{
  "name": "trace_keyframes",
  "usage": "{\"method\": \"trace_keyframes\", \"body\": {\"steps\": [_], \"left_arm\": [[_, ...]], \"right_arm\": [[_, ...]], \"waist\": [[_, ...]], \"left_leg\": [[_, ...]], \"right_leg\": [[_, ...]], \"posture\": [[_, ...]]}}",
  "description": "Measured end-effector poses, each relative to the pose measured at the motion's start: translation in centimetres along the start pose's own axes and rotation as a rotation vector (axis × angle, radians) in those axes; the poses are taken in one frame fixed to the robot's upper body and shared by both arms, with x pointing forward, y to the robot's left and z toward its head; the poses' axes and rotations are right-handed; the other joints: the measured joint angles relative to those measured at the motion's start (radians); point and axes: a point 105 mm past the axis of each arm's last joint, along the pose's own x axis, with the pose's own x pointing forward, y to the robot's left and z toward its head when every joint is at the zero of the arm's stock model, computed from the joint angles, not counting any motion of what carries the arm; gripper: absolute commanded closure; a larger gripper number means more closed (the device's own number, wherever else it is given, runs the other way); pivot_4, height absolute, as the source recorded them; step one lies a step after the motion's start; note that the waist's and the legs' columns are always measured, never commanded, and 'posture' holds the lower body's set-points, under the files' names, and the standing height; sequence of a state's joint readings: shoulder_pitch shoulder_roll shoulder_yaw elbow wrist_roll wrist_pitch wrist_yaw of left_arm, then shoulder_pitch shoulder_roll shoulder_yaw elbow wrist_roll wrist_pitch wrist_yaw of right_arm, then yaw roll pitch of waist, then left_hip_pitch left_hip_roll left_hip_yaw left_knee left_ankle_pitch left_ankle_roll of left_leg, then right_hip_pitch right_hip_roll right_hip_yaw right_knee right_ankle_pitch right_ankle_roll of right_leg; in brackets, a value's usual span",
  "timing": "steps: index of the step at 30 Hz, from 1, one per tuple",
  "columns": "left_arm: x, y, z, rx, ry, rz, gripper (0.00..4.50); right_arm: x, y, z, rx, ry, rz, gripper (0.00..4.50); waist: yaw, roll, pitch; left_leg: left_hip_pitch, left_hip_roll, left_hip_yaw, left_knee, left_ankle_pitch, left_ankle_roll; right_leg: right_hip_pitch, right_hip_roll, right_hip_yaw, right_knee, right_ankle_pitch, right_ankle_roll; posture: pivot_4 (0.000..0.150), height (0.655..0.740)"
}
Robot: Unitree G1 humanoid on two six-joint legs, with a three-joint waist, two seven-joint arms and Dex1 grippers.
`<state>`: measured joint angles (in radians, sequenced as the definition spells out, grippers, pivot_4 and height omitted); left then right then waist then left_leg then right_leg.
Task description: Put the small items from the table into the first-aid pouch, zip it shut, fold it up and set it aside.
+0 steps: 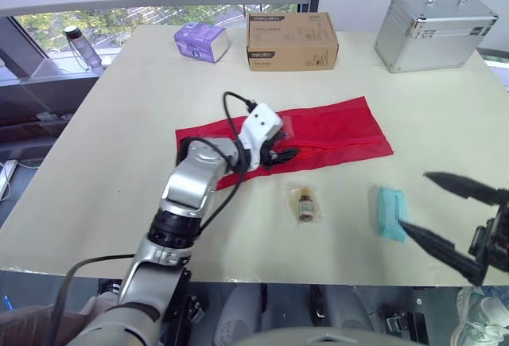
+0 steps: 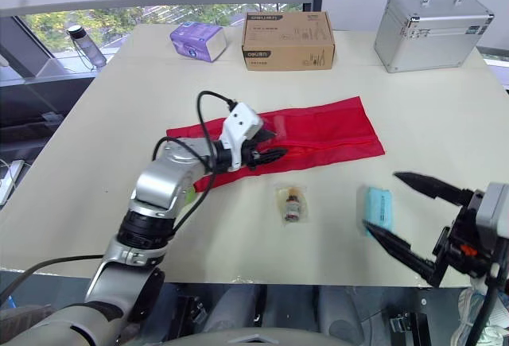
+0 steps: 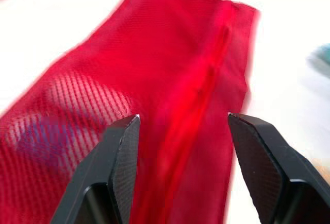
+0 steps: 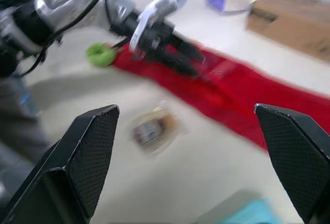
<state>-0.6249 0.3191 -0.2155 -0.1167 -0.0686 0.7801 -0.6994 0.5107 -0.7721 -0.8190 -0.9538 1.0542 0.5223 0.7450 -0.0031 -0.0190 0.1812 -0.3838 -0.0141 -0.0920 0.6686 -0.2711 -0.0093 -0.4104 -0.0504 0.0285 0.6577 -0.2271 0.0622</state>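
"While the left hand [image 1: 285,153] hangs over the pouch [image 1: 334,127], is it gripping anything?"

"No. Its fingers [image 3: 121,152] are parted and empty, either side of the zip [image 3: 206,80]. The pouch lies flat mid-table [image 1: 119,163]."

"And the right hand [image 1: 413,200]?"

"Spread wide, holding nothing, at five o'clock from the pouch, just beside a teal packet [image 1: 390,212]. A clear sachet [image 1: 305,204] lies at six o'clock from the left hand."

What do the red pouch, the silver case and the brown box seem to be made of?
The red pouch looks like thin matte mesh fabric: a fine weave shows, and something inside shows through it. The silver case is probably aluminium, with ribbed shiny panels and a metal handle. The brown box looks like plain matte cardboard with dark print.
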Motion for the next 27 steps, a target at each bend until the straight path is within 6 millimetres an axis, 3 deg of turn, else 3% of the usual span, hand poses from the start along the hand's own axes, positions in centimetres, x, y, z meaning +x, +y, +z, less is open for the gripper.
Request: {"method": "trace_keyframes", "body": {"steps": [8, 11, 14, 16, 21, 27], "left_arm": [[2.5, 1.2, -1.2, 0.09, 0.068, 0.123, 1.62], [3.0, 1.1, -1.2, 0.119, 0.064, 0.114, 2.44], [3.3, 0.7, -1.1, 0.156, 0.037, 0.074, 3.8], [3.6, 0.5, -0.8, 0.219, 0.0, 0.023, 4.44], [3.5, 0.5, -0.4, 0.382, -0.075, -0.104, 4.44], [1.8, -0.8, -1.2, 0.599, -0.186, -0.377, 4.44]], "right_arm": [[0.4, -1.0, 1.8, 0.015, -0.11, -0.056, 0.0], [0.5, -1.1, 2.0, 0.028, -0.122, -0.071, 0.0], [0.6, -1.1, 2.0, 0.033, -0.121, -0.084, 0.0], [0.6, -1.0, 2.0, 0.033, -0.119, -0.092, 0.0], [0.6, -1.1, 2.0, 0.038, -0.117, -0.111, 0.0], [0.5, -1.2, 1.8, 0.045, -0.105, -0.122, 0.0]], "waist": [[-0.004, 0.0, 0.0], [-0.004, 0.0, 0.0], [-0.004, 0.0, 0.0], [-0.004, 0.0, 0.0], [-0.004, 0.0, 0.0], [-0.005, 0.0, 0.0]], "left_leg": [[0.0, 0.0, 0.0, 0.0, 0.0, 0.0], [0.0, 0.0, 0.0, 0.0, 0.0, 0.0], [0.0, 0.0, 0.0, 0.0, 0.0, 0.0], [0.0, 0.0, 0.0, 0.0, 0.0, 0.0], [0.0, 0.0, 0.001, 0.0, 0.0, 0.0], [0.0, 0.0, 0.001, 0.0, 0.0, 0.0]], "right_leg": [[0.0, 0.0, 0.0, 0.0, 0.0, 0.0], [0.0, 0.0, 0.0, 0.0, 0.0, 0.0], [0.0, 0.0, 0.0, 0.0, 0.0, 0.0], [0.0, 0.0, 0.0, 0.0, 0.0, 0.0], [0.0, 0.0, 0.001, 0.0, 0.0, 0.0], [0.0, 0.0, 0.001, 0.0, 0.0, 0.0]], "posture": [[0.15, 0.74], [0.15, 0.74], [0.15, 0.74], [0.15, 0.74], [0.15, 0.74], [0.15, 0.74]]}}
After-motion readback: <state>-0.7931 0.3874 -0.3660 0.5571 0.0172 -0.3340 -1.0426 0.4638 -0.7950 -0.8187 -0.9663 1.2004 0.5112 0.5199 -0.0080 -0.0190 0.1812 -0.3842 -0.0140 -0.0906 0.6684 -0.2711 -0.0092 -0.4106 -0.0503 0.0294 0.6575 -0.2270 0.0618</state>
